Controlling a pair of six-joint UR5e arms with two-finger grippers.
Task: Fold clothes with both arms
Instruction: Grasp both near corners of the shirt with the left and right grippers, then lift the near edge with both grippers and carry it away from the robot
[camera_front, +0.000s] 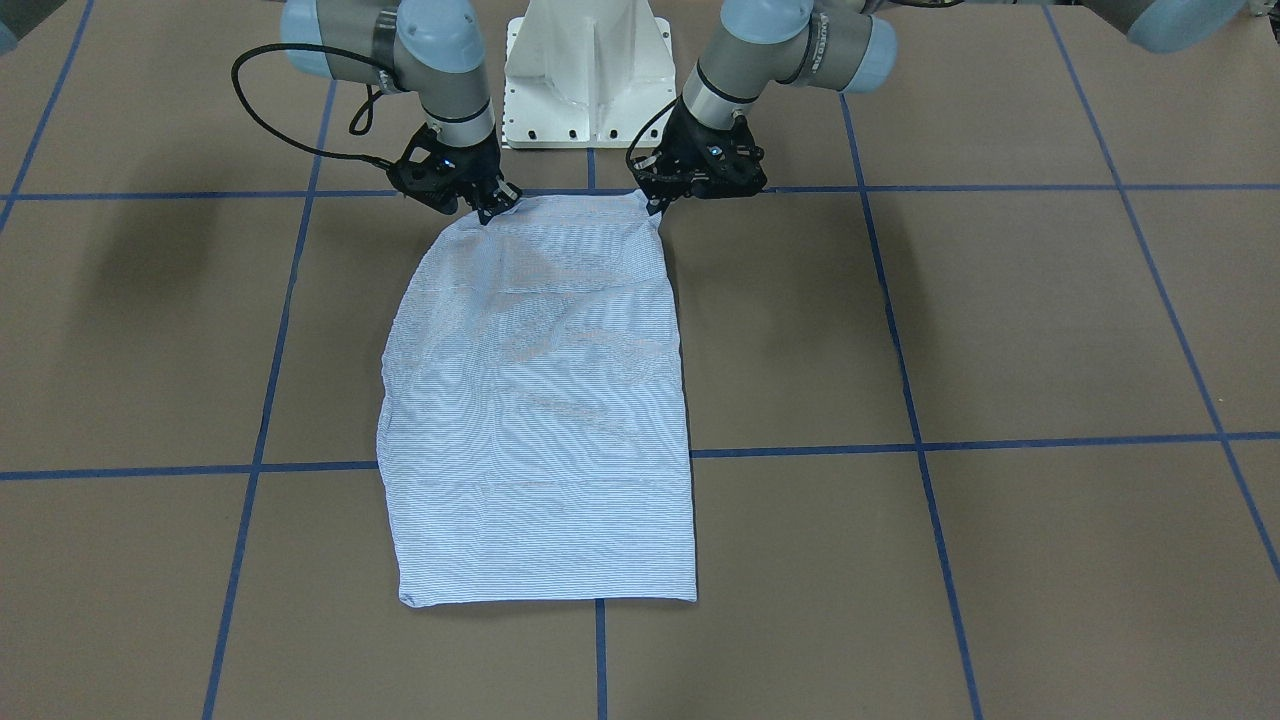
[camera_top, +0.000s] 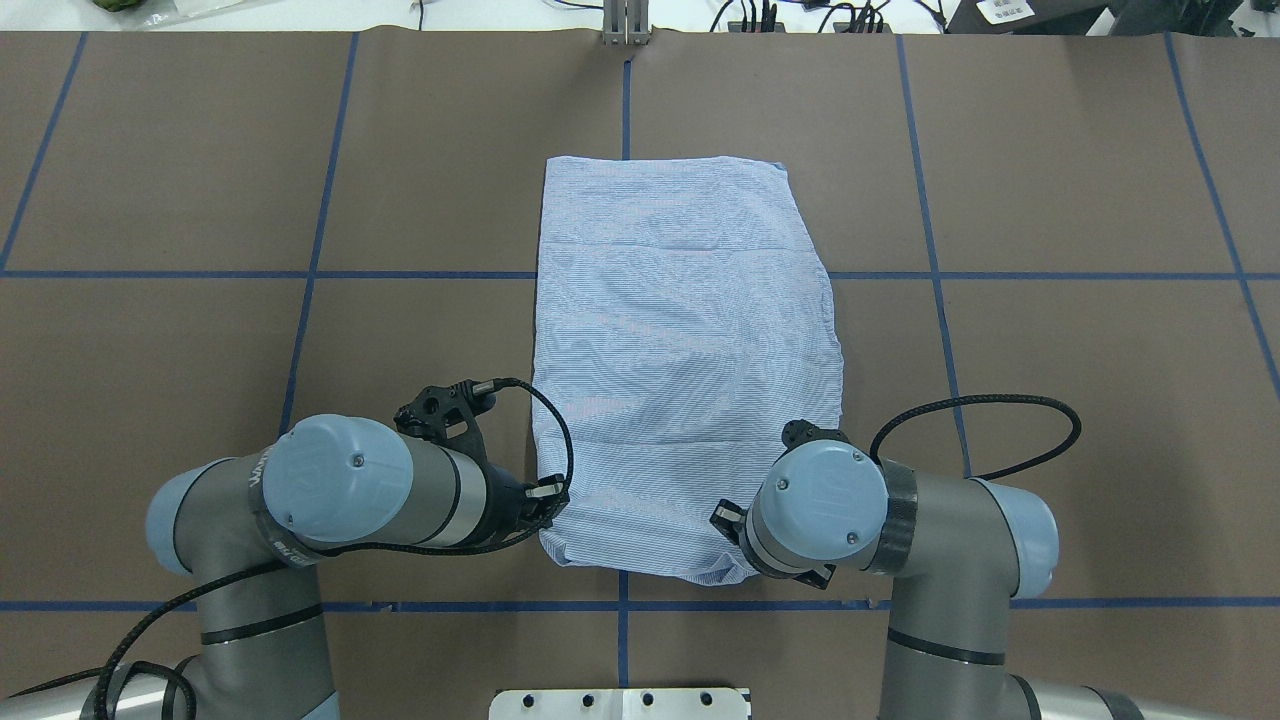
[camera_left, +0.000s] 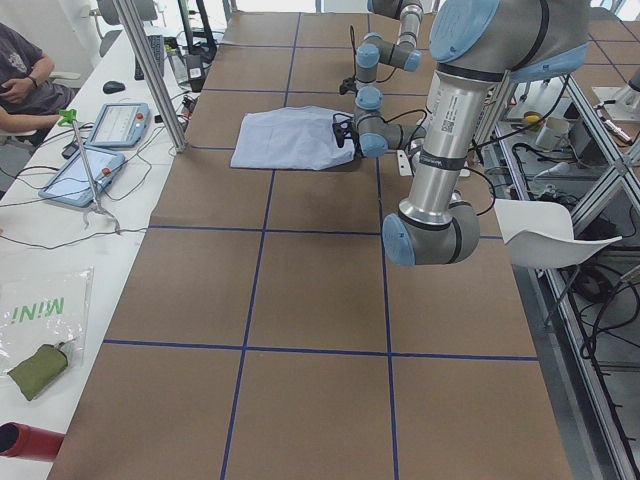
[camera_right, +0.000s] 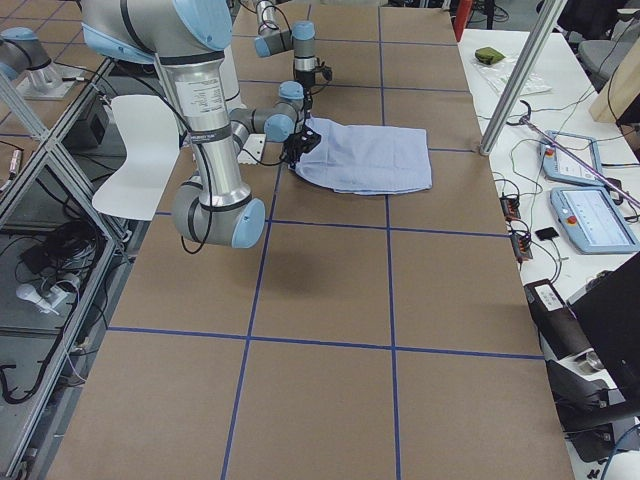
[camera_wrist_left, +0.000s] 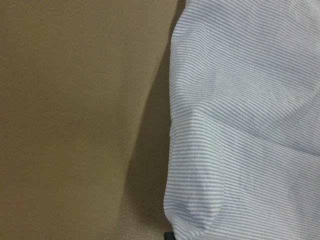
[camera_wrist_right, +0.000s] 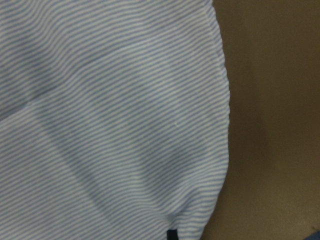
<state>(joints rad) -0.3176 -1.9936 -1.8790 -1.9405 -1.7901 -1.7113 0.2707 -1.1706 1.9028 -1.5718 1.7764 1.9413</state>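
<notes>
The clothes are one light blue-and-white striped shirt (camera_front: 540, 400), folded into a long panel flat on the brown table, its far end toward the operators' side. My left gripper (camera_front: 657, 206) is shut on the shirt's near corner, on the right in the front-facing view. My right gripper (camera_front: 492, 210) pinches the other near corner, which is drawn up into a small peak. From overhead, the left gripper (camera_top: 548, 497) sits at the shirt's (camera_top: 680, 350) near-left corner and the right wrist covers the near-right one. Both wrist views are partly filled with striped cloth (camera_wrist_left: 250, 125) (camera_wrist_right: 110, 110) right up to the fingers.
The white pedestal base (camera_front: 590, 80) stands just behind the grippers. Blue tape lines (camera_front: 900, 340) grid the brown table. A side bench holds tablets (camera_left: 85, 172), cables and a metal pole (camera_left: 150, 75), with a seated person (camera_left: 22, 70) beyond. A white curved panel is part of the robot's stand.
</notes>
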